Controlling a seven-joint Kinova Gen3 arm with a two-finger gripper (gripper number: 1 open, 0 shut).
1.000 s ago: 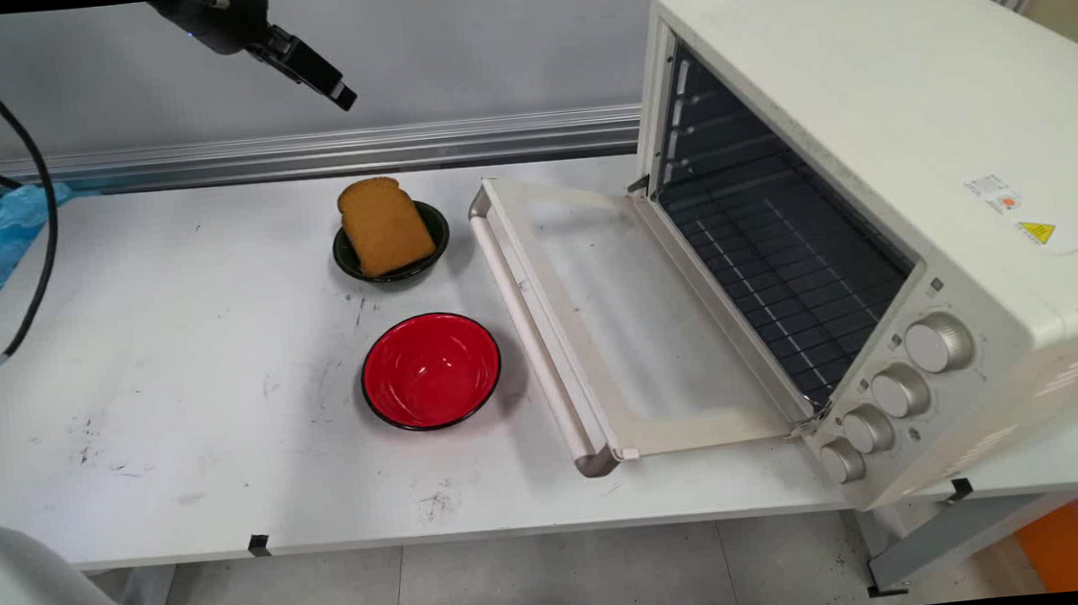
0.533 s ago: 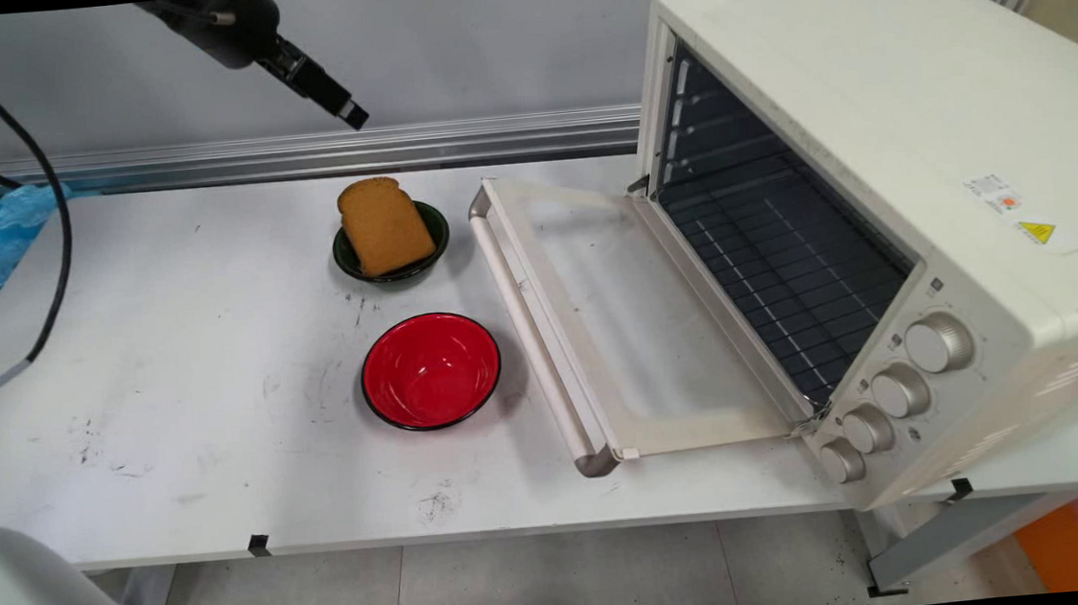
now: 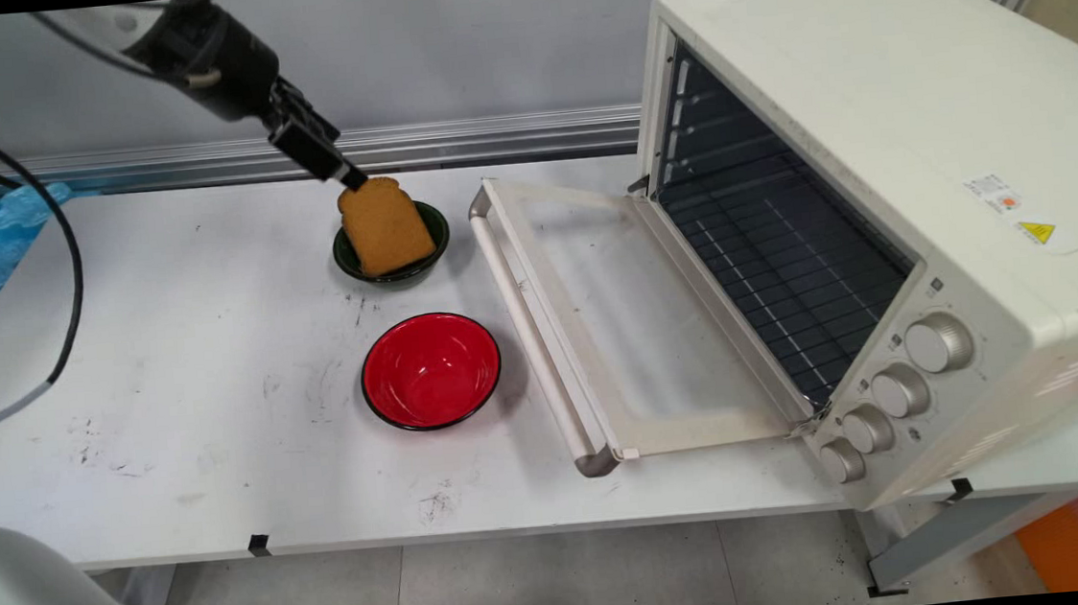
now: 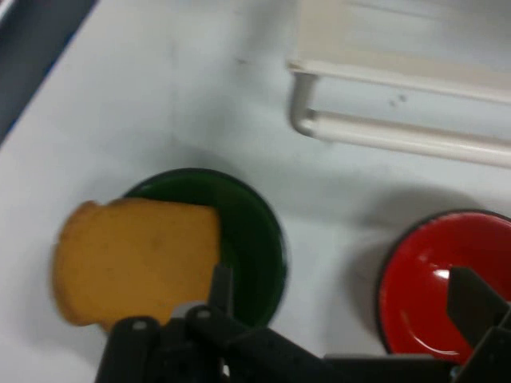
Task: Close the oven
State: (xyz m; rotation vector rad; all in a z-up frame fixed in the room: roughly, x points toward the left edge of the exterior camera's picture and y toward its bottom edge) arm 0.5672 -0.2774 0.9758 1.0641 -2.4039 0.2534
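Cables of black rubber (image 3: 66,282) hang at the far left of the table. Beside them, the black two-finger gripper (image 3: 351,177) has moved out from near the wall since a second ago to high above the back edge of the tan slice of toasted bread (image 3: 386,226), which leans in the small dark green bowl (image 3: 433,243). In the hand view the fingers stand spread wide, one by the bread (image 4: 136,259) and green bowl (image 4: 247,239), the other over the shiny red bowl (image 4: 435,279). They hold nothing. Nearer the camera sits that red bowl (image 3: 431,370), unmoved. Rightward, the cream toaster oven (image 3: 894,169) stands with its glass door (image 3: 599,327) folded down flat on the white table (image 3: 169,370).
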